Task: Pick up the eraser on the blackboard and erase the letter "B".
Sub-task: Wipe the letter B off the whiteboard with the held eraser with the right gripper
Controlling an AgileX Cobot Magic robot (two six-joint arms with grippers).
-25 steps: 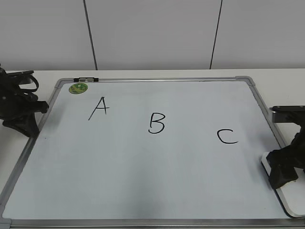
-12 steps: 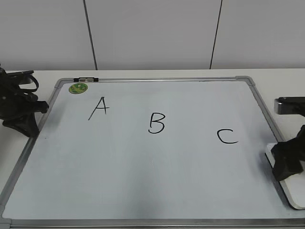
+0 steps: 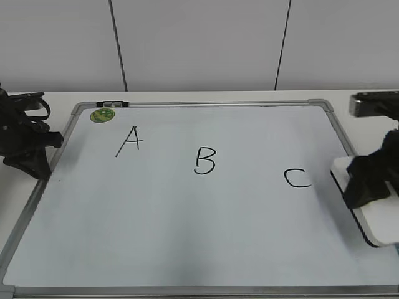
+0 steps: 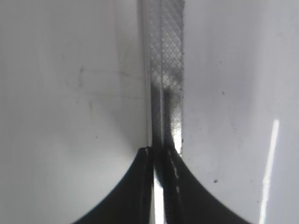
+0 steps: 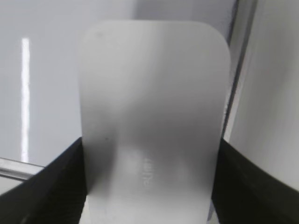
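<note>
Nearest the camera: lower frame rail of the blackboard, a white board with silver-grey frame lying flat on the bench. At the board's right edge, below and right of the "C": right gripper, jaws closed on the long sides of the eraser, a white rounded block with a dark underside edge showing. Confirmed in the right wrist view: eraser filling the space between the two dark jaws, faint grey print on its top face, board frame running behind it to the right. Mid-board: letter "B", intact, black thin strokes, well left of the eraser; "C" between "B" and the eraser; "A" up and left of "B". At the board's left rail: left gripper, resting off the writing surface; in the left wrist view, left gripper with jaws pressed together, empty, over the frame rail. Far corner, above "A": round green magnet.
</note>
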